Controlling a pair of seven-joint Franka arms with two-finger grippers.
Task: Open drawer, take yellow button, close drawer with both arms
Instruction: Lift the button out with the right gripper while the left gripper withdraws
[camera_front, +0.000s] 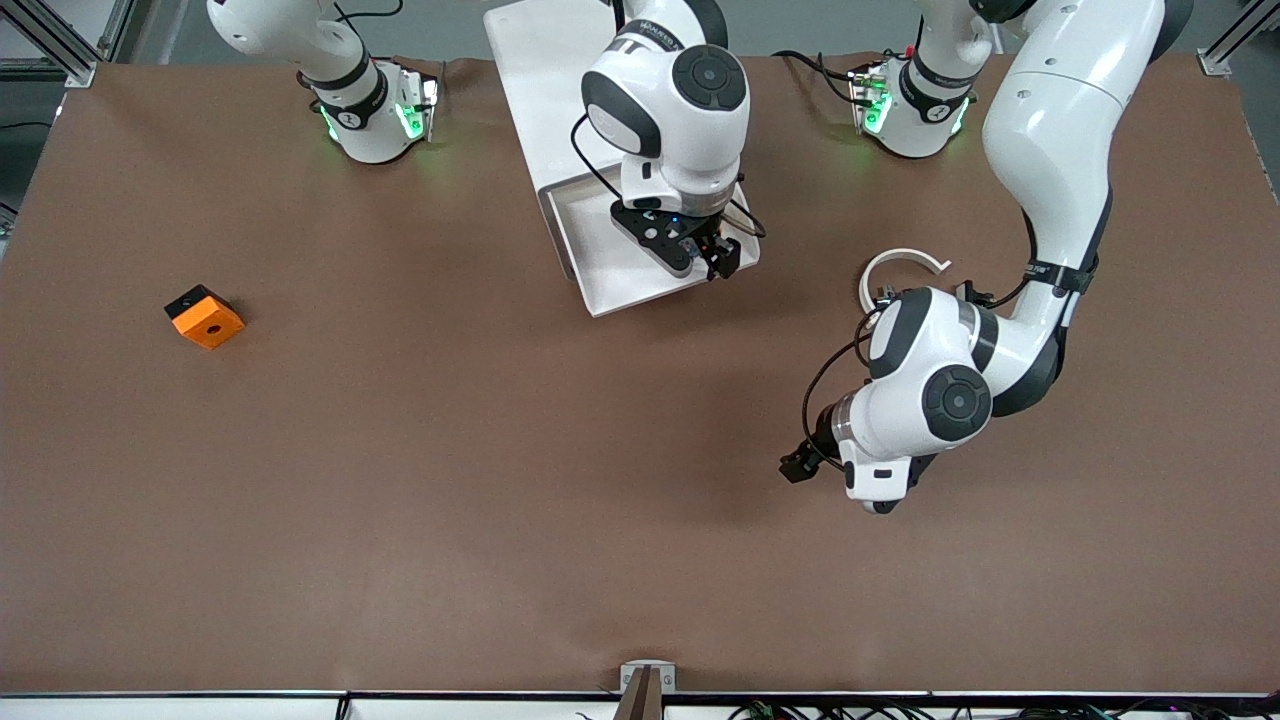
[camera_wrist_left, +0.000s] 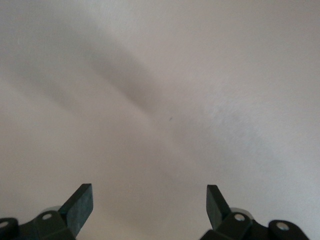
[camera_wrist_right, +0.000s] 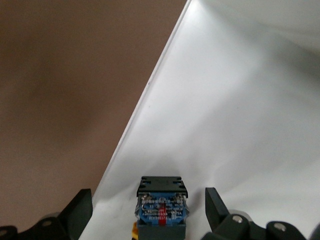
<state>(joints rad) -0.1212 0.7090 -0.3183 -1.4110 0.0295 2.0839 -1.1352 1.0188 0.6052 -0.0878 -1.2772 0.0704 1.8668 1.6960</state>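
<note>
Drawer (camera_front: 610, 275): pulled out of cabinet (camera_front: 545, 80).
Button (camera_wrist_right: 161, 210): lying in drawer, between spread fingers, untouched.
R gripper (camera_front: 712, 258): over drawer, spread.
L gripper (camera_wrist_left: 149, 207): spread, empty, over bare table (camera_front: 450, 480).

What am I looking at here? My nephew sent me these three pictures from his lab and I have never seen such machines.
Two white robot arms stand at a brown table. The big picture is taken from above, facing them. The two small ones come from cameras on the arms' wrists. The right arm's end effector reaches into the pulled-out drawer of a white cabinet. Its fingers are spread either side of the button, a small dark part lying in the drawer, not yet gripped. The left arm's end effector waits open over bare table. An orange block lies toward the right arm's end.
</note>
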